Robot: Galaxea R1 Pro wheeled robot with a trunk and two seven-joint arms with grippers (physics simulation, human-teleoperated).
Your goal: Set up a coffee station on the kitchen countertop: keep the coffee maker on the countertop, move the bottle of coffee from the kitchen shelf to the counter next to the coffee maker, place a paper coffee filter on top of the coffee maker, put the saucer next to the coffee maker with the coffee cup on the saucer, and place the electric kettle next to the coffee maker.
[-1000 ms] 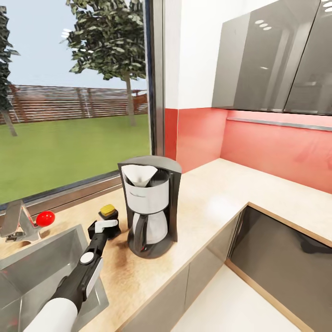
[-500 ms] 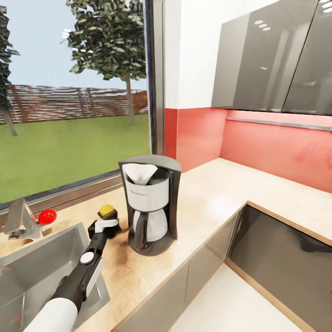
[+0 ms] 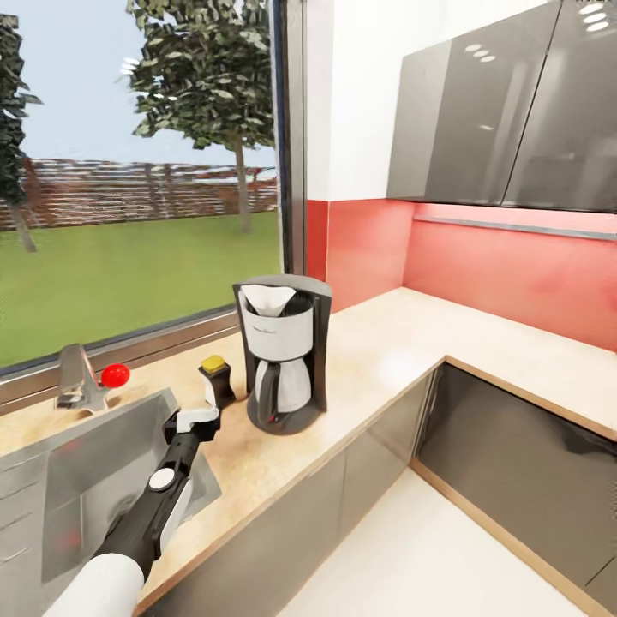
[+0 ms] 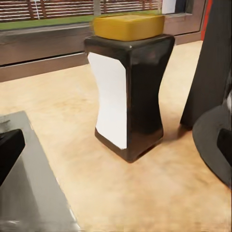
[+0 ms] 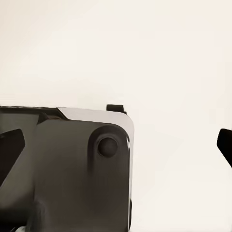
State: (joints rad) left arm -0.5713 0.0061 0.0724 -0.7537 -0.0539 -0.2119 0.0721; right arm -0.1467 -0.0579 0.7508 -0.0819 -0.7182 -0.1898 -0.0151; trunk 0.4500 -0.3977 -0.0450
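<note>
The black coffee maker [image 3: 283, 356] stands on the light kitchen countertop [image 3: 386, 343], with the white paper coffee filter [image 3: 267, 300] sitting in its basket. Just left of it stands the bottle of coffee [image 3: 217, 377], dark with a yellow cap; the left wrist view looks straight at the bottle [image 4: 128, 92] with its white label, standing free on the wood. My left gripper [image 3: 204, 404] is open, a short way in front of the bottle and not touching it. My right gripper [image 5: 116, 145] is open with nothing between its fingers, over pale floor.
An inset grey sink [image 3: 86, 463] with a faucet [image 3: 77, 377] and a red knob [image 3: 115, 374] lies under my left arm. A large window backs the counter. Glossy grey wall cabinets [image 3: 514, 111] hang at the right above a red backsplash. Pale floor [image 3: 428, 557] lies below.
The whole view has drawn back and widened, so the camera moved away from the counter. My left gripper now sits farther from the bottle, which stays beside the coffee maker.
</note>
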